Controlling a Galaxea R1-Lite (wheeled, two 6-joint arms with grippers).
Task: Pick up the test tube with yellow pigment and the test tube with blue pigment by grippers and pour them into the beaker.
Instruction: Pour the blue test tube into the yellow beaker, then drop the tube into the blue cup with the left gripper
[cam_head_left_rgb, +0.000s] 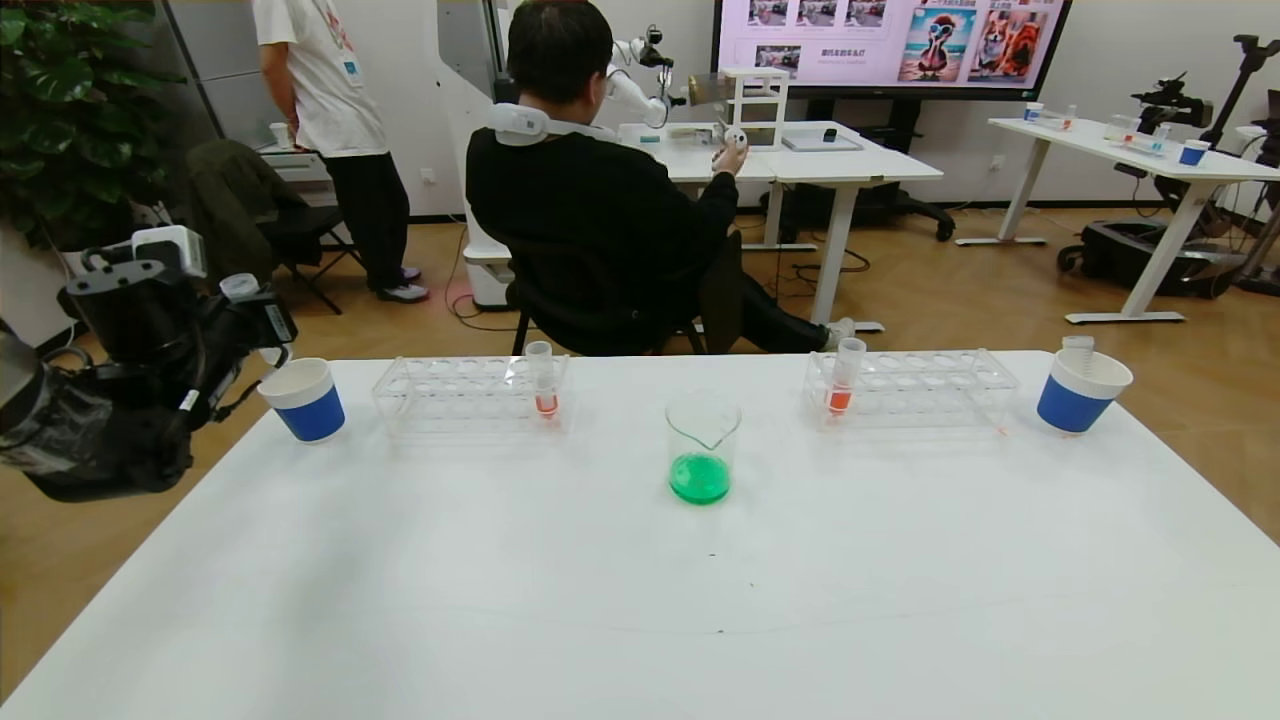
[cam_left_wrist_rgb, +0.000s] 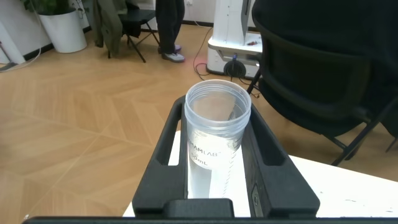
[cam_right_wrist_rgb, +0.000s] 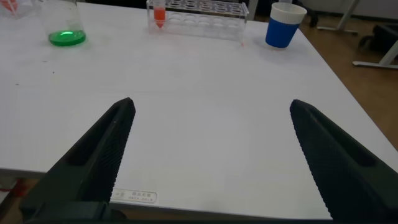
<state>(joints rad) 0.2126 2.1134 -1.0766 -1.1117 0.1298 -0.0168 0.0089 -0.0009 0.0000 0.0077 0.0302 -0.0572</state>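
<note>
1. Spanning nearly the whole head view, the white bench (cam_head_left_rgb: 640, 600) carries everything, largest of all.
2. Off its left edge, the left gripper (cam_head_left_rgb: 245, 300) hangs above the floor, just beside the left blue-and-white paper cup (cam_head_left_rgb: 303, 398). Its fingers (cam_left_wrist_rgb: 163, 149) are clenched around an empty clear test tube (cam_left_wrist_rgb: 216, 134), open mouth toward the wrist camera; no pigment shows inside, so whether it held yellow or blue cannot be told.
3. Out of the head view, the right gripper (cam_right_wrist_rgb: 208, 158) hovers low over the bench's near right part, its fingers (cam_right_wrist_rgb: 106, 146) spread wide and released, gripping nothing.
4. Two clear racks stand along the far side: the left rack (cam_head_left_rgb: 470, 392) and the right rack (cam_head_left_rgb: 912, 385), each holding one tube of orange-red liquid, (cam_head_left_rgb: 543, 380) and (cam_head_left_rgb: 842, 378).
5. Between the racks and slightly nearer stands the beaker (cam_head_left_rgb: 702, 447), upright, with green liquid pooled in its bottom.
6. At the far right corner stands the right paper cup (cam_head_left_rgb: 1080, 390), with a clear empty tube (cam_head_left_rgb: 1077, 347) poking out of it.
</note>
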